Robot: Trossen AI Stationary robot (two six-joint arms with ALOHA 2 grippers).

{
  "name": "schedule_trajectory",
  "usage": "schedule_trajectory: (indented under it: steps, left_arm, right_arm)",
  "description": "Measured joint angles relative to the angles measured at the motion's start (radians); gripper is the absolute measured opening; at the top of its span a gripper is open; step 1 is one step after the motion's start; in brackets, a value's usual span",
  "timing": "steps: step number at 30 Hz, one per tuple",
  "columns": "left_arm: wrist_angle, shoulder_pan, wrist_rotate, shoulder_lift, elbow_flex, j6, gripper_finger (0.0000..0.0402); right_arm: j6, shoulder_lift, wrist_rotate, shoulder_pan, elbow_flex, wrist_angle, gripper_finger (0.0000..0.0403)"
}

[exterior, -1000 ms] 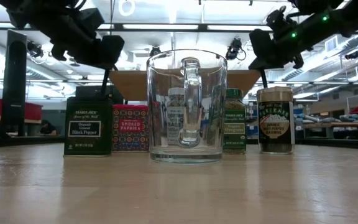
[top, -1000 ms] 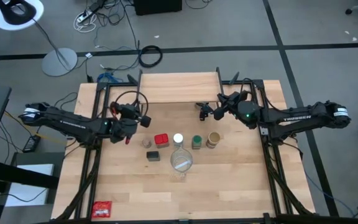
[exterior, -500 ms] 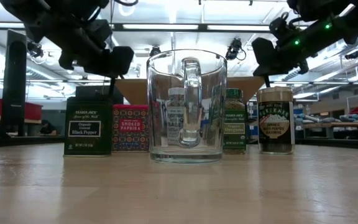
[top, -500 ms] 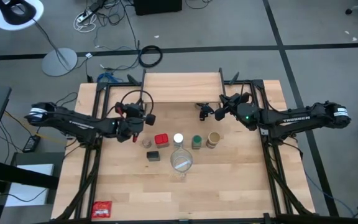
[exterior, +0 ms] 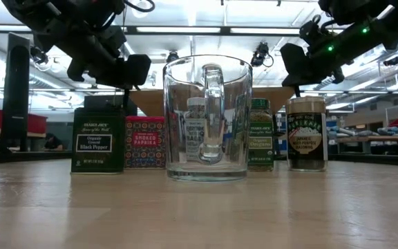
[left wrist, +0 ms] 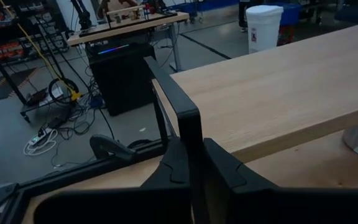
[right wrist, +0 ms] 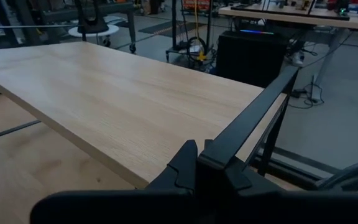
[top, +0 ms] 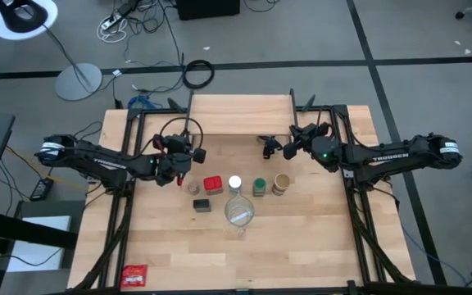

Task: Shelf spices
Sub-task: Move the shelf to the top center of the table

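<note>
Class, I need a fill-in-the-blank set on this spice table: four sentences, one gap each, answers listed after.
1. In the high view, the red tin sits directly beside the jar with the ____ lid.
2. The shelf carries ____ spices so far.
3. Both end effectors, left end effector and right end effector, are ____.
4. The flat red packet lies near the table's front ____ corner.

Answers: white; no; shut; left

Your wood-topped shelf (top: 240, 115) at the tabletop's (top: 318, 246) far edge is bare. Between it and the row of six spice containers (top: 236, 187) lies open board. The clear glass mug (top: 238, 213) blocks the approach to the white-lidded jar from the near edge.
</note>
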Motion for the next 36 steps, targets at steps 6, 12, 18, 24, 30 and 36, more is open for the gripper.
schedule_trajectory:
  steps: [6, 12, 18, 24, 30, 36]
  left_arm:
    - [-0.002, 0.0, 0.012, 0.0, 0.0, -0.006, 0.0015]
    - [-0.003, 0.0, 0.022, 0.0, 0.0, -0.021, 0.0019]
    - [-0.023, -0.001, 0.025, 0.0, 0.0, -0.039, 0.0037]
    - [-0.026, -0.001, 0.047, 0.0, 0.0, -0.052, 0.0057]
    - [-0.026, -0.002, 0.065, 0.0, 0.0, -0.053, 0.0069]
    - [-0.024, -0.009, 0.076, 0.0, 0.0, -0.054, 0.0098]
  right_arm:
    - [0.027, 0.001, 0.006, 0.0, 0.0, -0.021, 0.0028]
    - [0.047, 0.001, -0.004, 0.001, 0.0, -0.026, 0.0028]
    - [0.052, 0.001, -0.007, 0.001, 0.0, -0.032, 0.0029]
    - [0.052, 0.0, -0.006, 0.001, 0.0, -0.033, 0.0045]
    - [0.059, 0.0, -0.008, 0.001, 0.0, -0.036, 0.0073]
    - [0.063, 0.0, -0.022, 0.004, 0.0, -0.036, 0.0115]
